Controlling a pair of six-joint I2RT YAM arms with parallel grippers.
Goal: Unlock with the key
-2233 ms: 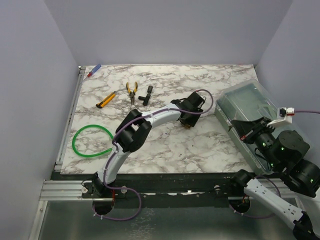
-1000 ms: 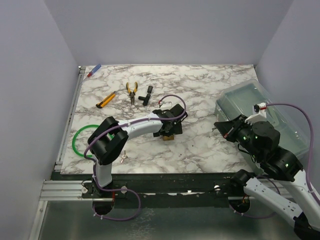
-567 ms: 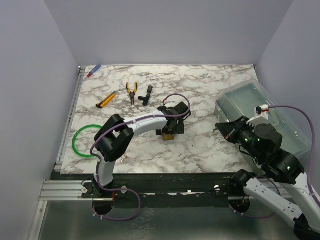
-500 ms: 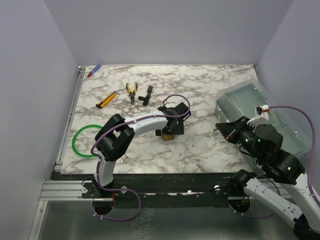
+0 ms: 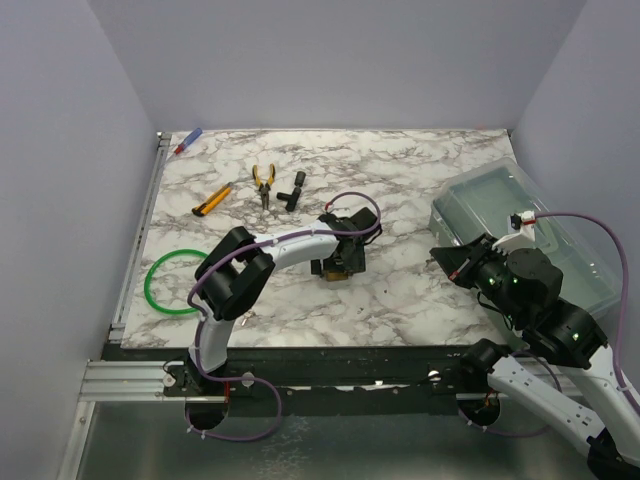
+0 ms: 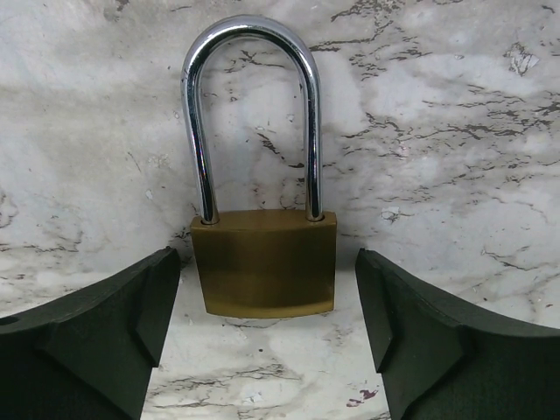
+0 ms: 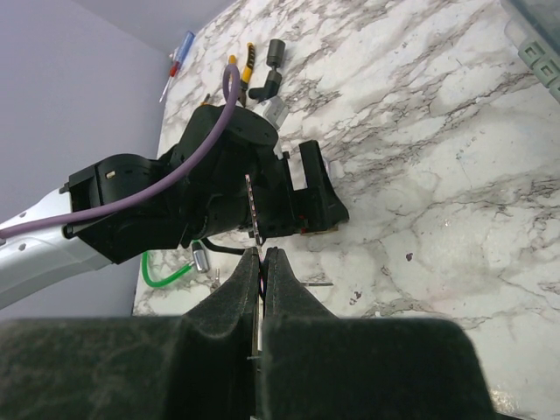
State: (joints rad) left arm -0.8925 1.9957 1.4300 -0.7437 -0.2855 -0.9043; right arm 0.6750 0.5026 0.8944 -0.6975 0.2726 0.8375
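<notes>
The marble table [image 5: 400,290] fills the workspace, with a clear plastic bin [image 5: 540,215] at its right edge. The left arm [image 5: 290,248] reaches out to mid-table, while the right arm [image 5: 540,300] hangs just in front of the bin, well apart from the centre. A green ring [image 5: 170,275] lies near the left edge, and pliers [image 5: 264,183] and a yellow knife [image 5: 212,200] sit further back.

The left gripper [image 6: 267,262] is spread wide. Its two dark fingers [image 6: 105,324] flank the padlock [image 6: 262,262], one on each side of the brass body, with a gap of marble showing on both sides, so nothing is clamped yet. The padlock lies flat. Its long axis runs straight out from the wrist, with the steel shackle [image 6: 200,131] pointing away and the base of the body turned toward the palm.

The left arm is by far the nearer one, so steadying the lock looks like its job. The right gripper [image 7: 261,262] is pinched tight on the key [image 7: 252,210], whose thin blade sticks out ahead of the fingertips. From there the padlock lies to the left, partly hidden behind the left wrist. The keyway is not visible, but if it sits in the base, the key would have to come in from the left palm's side, which is now crowded
</notes>
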